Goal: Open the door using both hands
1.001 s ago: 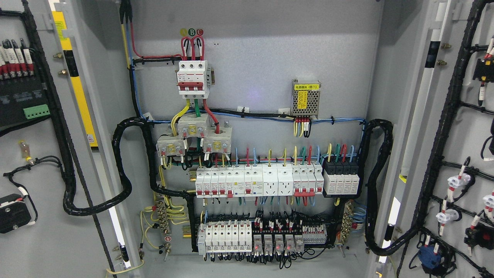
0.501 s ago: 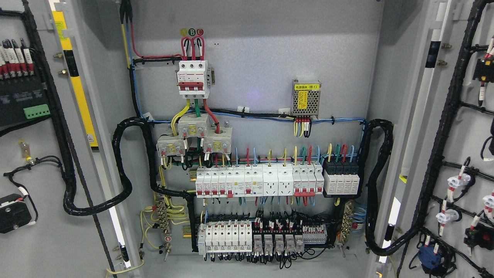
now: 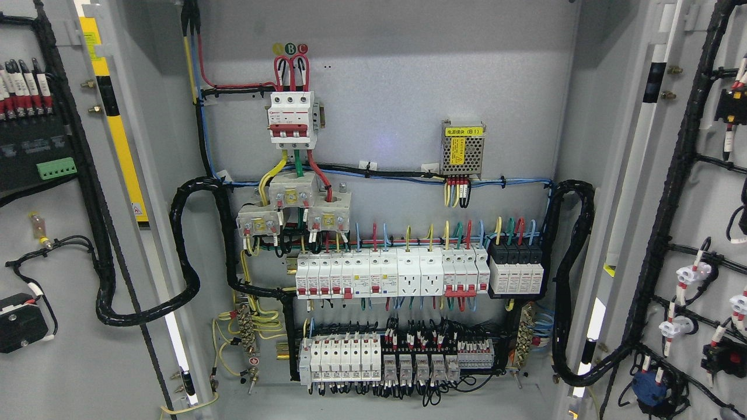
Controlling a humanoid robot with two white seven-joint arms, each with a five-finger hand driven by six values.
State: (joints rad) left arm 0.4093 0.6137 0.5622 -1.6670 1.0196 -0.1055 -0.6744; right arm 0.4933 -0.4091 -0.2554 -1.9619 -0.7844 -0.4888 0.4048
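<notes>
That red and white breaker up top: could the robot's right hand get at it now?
Probably yes, though neither hand is in view. Both doors, left door and right door, are swung wide, and nothing stands in front of the three-pole breaker.

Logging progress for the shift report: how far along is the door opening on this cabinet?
Done: the left door and right door both stand swung wide, baring the back panel and its breaker rows. In hand: nothing, no robot hand shows. Left: seemingly nothing.
</notes>
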